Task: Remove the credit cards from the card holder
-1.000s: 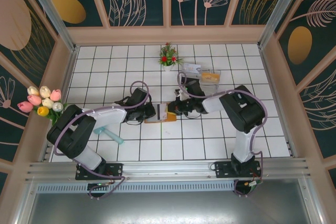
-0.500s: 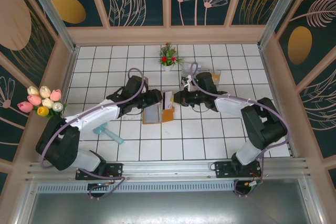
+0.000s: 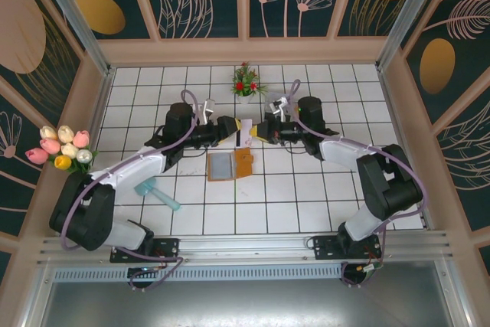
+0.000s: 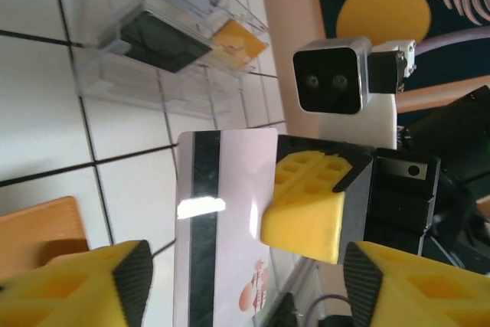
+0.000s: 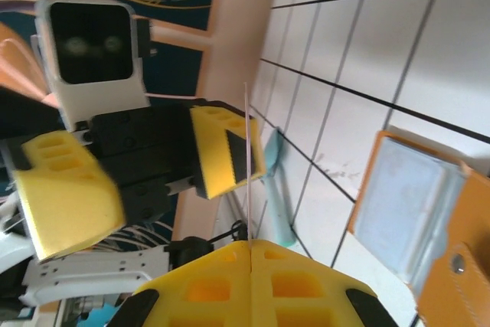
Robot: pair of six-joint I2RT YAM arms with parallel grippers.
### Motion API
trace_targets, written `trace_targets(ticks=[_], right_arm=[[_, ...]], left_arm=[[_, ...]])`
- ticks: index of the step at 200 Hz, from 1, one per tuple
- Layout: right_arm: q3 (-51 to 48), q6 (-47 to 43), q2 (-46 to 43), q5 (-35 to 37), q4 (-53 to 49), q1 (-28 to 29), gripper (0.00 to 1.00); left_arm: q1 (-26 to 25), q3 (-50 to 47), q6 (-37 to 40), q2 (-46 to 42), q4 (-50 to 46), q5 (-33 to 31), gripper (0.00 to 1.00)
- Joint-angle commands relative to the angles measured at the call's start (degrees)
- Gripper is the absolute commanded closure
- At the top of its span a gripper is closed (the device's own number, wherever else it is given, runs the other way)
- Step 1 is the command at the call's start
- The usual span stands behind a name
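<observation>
Right gripper (image 5: 249,254) pinches the white striped card (image 4: 222,220) upright, just far of the open card holder (image 3: 233,165); left gripper (image 4: 245,285) fingers spread either side, seemingly untouching

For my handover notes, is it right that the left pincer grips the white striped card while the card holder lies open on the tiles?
Not quite: the right pincer grips the white striped card, whose edge is clamped in it in the right wrist view. The left pincer stands open. The card holder does lie open on the tiles.
</observation>
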Motion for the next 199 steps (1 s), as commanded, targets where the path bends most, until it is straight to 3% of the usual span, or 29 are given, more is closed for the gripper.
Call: trace_targets(ticks=[1,73,114,144,150,199], right_arm=[[0.08,1.77,-1.79,-6.31,7.68,-1.37,1.0],[4.73,-4.95,-1.07,-10.7,-0.19,-1.98,1.0],[5.31,-4.23,0.38,-10.87,0.33,-1.82,1.0],[5.4,-2.24,0.34,-10.58,1.56,-1.89,1.0],[5.44,-1.66,0.13,-10.08,1.59,-1.95,1.0],[1.02,10.9,-2.87,-1.91,9.01,-1.71,0.56]], left_arm=[[1.3,2.11,1.36,1.76,2.92,6.47,0.39],[2.8,3.79,1.7,4.72,7.08,11.97,0.57],[2.81,3.89,-1.49,5.87,12.53,13.49,0.77],[2.77,3.47,-4.71,6.19,17.66,13.88,1.0],[2.77,3.23,-5.62,6.22,18.81,13.75,1.0],[2.79,1.55,-9.7,5.13,23.14,8.49,1.0]])
